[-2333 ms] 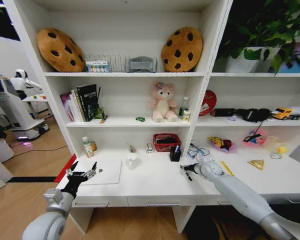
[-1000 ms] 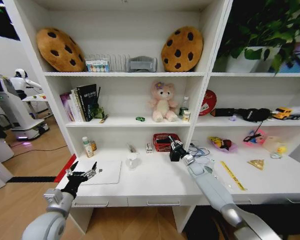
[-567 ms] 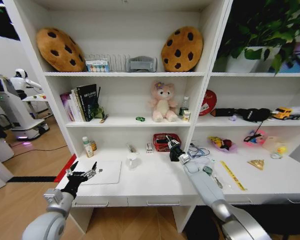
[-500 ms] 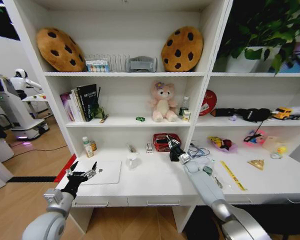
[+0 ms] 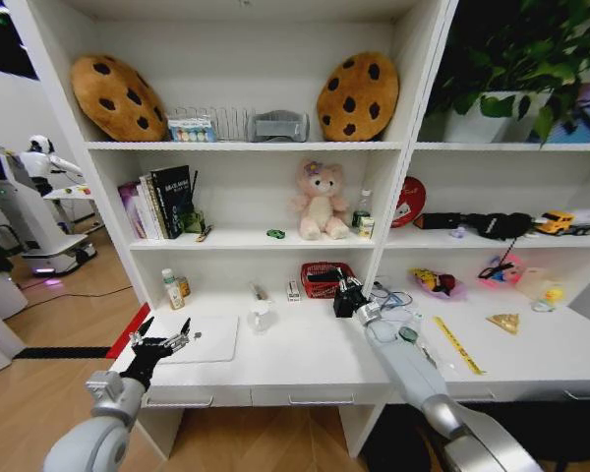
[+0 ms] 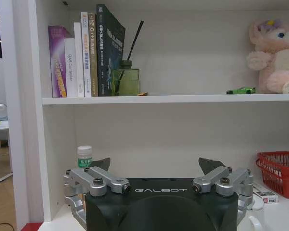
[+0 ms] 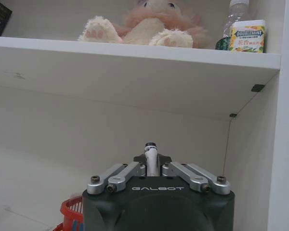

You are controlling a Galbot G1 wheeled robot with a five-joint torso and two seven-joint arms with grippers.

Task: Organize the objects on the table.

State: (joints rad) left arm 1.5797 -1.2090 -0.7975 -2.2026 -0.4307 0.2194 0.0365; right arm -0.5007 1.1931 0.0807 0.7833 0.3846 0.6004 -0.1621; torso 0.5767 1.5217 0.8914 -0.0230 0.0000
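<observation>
The right hand [image 5: 345, 292], clenched on a pen [image 7: 151, 161], hovers above the black holder [image 5: 343, 305]; next, lower it in carefully. The left hand [image 5: 160, 343] waits released.

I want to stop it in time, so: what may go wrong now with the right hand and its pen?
The right hand pinches the pen only at the fingertips, so it may slip or tilt. The hand hangs close beside the red basket, under the shelf; a small push could knock the basket.
</observation>
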